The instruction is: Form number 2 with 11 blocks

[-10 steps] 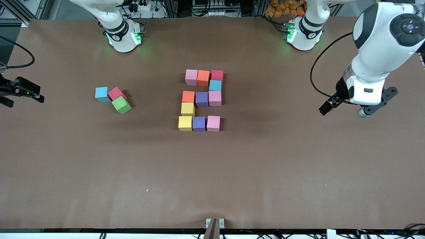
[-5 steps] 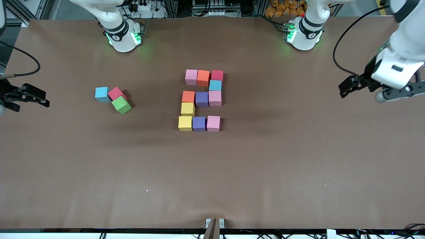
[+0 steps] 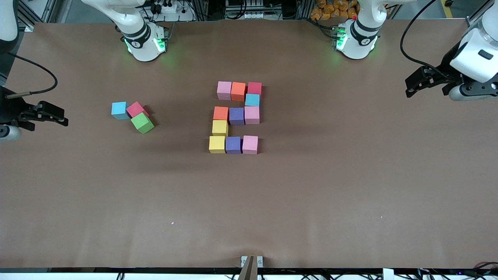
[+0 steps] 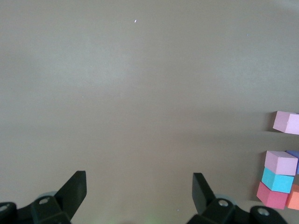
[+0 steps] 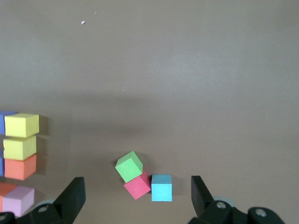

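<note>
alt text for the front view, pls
Eleven coloured blocks form the number 2 mid-table. Three spare cubes, blue, red and green, cluster toward the right arm's end. The left hand and right hand, both open, hover over the table's ends.

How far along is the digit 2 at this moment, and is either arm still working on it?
The number 2 looks complete: eleven cubes, three across, five rows. Nothing is in hand: the left gripper hangs open over the left arm's end of the table, the right gripper open over the right arm's end. The spare blue cube, red cube and green cube sit apart. Nothing visible remains.
</note>
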